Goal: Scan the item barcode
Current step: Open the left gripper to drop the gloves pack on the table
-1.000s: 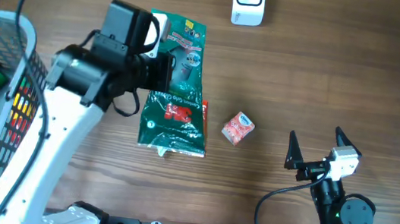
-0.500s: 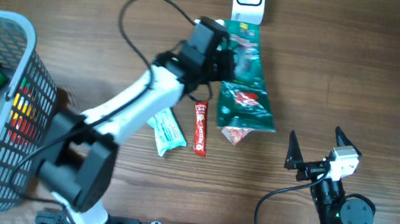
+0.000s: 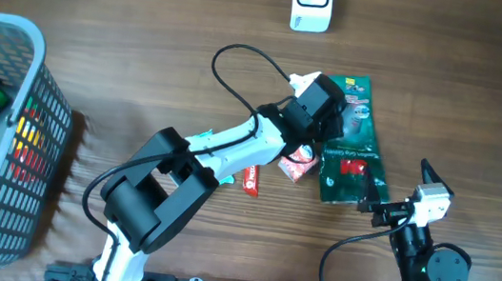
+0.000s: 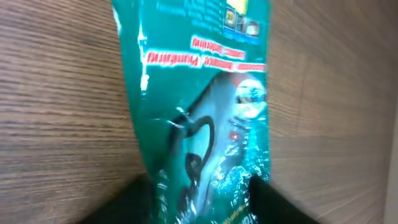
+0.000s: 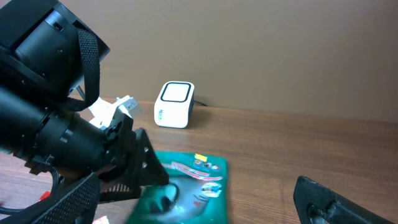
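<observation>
— Where is the pouch (image 3: 353,153) lying?
— It is lying flat on the surface (image 3: 469,81), right of centre and well apart from the scanner (image 3: 311,2), probably because it is being laid aside there.
— And the arm?
— The left arm is stretching across to the right, with the left pincer (image 3: 335,124) sitting over the pouch's far-left corner. It is letting go. The right pincer (image 3: 395,189) is waiting near, spread wide and empty.

In the overhead view, the left arm (image 3: 231,143) has white links between bulky black joints, with a thin black cable (image 3: 241,48) looping over it. The right arm (image 3: 432,268), lower right, is black, topped by a white block (image 3: 433,199).
</observation>
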Motion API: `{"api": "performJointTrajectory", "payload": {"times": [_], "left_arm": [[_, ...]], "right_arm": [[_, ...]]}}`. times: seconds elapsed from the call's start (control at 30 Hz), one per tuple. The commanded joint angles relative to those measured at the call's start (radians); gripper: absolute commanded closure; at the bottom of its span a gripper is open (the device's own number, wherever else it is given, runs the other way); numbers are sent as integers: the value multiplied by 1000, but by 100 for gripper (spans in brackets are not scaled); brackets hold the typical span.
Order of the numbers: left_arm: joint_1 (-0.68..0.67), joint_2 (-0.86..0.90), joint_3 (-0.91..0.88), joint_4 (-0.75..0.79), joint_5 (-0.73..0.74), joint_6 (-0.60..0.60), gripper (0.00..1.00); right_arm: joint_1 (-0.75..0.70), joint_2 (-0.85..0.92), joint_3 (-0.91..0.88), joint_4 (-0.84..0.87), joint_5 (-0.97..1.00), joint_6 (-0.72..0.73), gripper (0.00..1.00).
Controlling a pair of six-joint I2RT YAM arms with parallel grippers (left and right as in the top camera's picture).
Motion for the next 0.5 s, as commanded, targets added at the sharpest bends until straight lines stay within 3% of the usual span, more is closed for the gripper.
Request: {"api": "performJointTrajectory", "payload": {"times": [0.0, 0.17, 0.27, 0.33, 0.47], "left_arm": [[19, -47, 0, -23, -23, -2, 28], [104, -243, 1, -204, -184, 23, 15], [217, -419, 1, -311, -216, 143, 9], [341, -606, 1, -391, -227, 293, 1], [459, -824, 1, -477, -227, 589, 0]], "right_arm": [[4, -5, -1, 3, 18, -14, 0], [4, -5, -1, 3, 18, -14, 0], [4, -5, -1, 3, 18, -14, 0], [4, -5, -1, 3, 18, -14, 0], [4, -5, -1, 3, 18, -14, 0]]}}
